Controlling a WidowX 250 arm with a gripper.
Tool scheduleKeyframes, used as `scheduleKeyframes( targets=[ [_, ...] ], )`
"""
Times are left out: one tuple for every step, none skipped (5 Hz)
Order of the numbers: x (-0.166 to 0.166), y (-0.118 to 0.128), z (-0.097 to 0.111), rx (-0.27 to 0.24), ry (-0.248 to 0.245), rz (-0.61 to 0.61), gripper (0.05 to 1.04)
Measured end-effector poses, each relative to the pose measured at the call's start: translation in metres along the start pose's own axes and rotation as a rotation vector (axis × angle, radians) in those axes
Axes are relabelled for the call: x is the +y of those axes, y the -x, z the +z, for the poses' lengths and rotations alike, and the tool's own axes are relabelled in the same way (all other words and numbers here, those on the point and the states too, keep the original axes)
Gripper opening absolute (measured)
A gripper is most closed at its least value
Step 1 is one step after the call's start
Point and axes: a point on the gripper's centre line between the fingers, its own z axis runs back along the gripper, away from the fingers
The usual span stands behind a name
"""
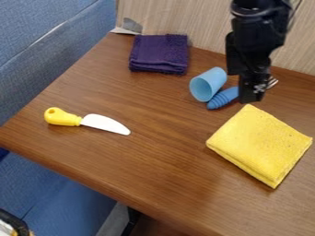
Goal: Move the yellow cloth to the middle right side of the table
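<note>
We see the yellow cloth (261, 145), folded, on the right part of the table (166, 166). The gripper (251, 96) hangs just past its far corner; we can't tell whether it is open, closed or gripping anything. Close by on the gripper's left, a light blue cup (208, 84) lies on its side, with the ribbed blue handle (223, 98) of a fork beside it. Farther left we find a folded purple cloth (159, 54) near the wall (178, 20) and, nearer us, a knife (106, 123) with a yellow handle. A blue bench (46, 50) runs along the left.

The gripper hides the fork's middle; its tines peek out beyond. The arm is cut off at the top, and a dark-rimmed thing (14, 224) at the lower left corner.
</note>
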Motion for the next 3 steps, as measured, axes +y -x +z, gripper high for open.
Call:
scheduleKeyframes(
  targets=[
    [0.0005,-0.0003,0.0000,-0.004,-0.001,-0.006,0.998],
    [0.0005,-0.0003,0.0000,-0.004,-0.001,-0.006,0.998],
    [0.0003,-0.0001,0.0000,-0.003,0.000,-0.006,0.998]
  ],
)
